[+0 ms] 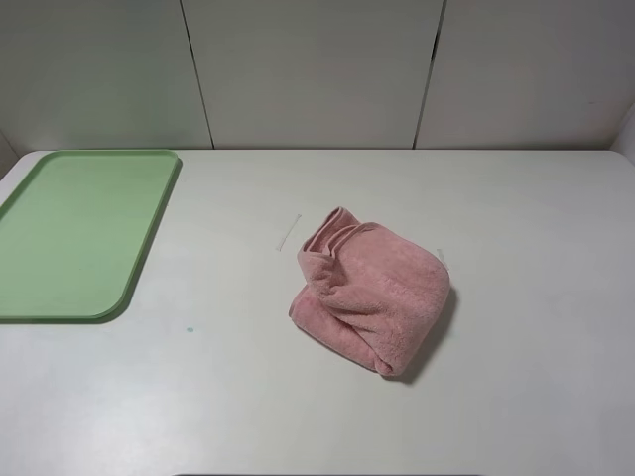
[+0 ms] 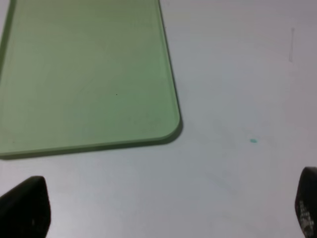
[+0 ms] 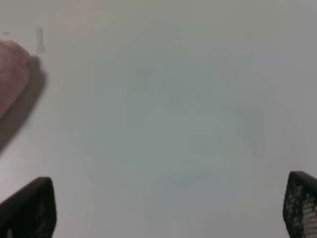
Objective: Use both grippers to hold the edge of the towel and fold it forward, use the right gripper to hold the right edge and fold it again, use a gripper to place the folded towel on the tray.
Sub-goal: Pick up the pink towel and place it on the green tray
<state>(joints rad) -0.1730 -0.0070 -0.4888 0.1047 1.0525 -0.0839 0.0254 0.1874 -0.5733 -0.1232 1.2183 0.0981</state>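
The pink towel (image 1: 369, 290) lies crumpled in a loose bundle on the white table, right of centre in the exterior view; its hem shows at the bundle's far left. The light green tray (image 1: 77, 230) lies empty at the far left. No arm shows in the exterior view. In the left wrist view the left gripper (image 2: 168, 210) is open, its fingertips (image 2: 27, 208) wide apart over bare table beside the tray's corner (image 2: 89, 74). In the right wrist view the right gripper (image 3: 171, 206) is open over bare table, with a bit of towel (image 3: 11, 74) at the picture's edge.
A small teal speck (image 1: 189, 329) marks the table between tray and towel, also in the left wrist view (image 2: 253, 141). A thin pale strip (image 1: 289, 234) lies just left of the towel. Grey wall panels (image 1: 317, 69) stand behind the table.
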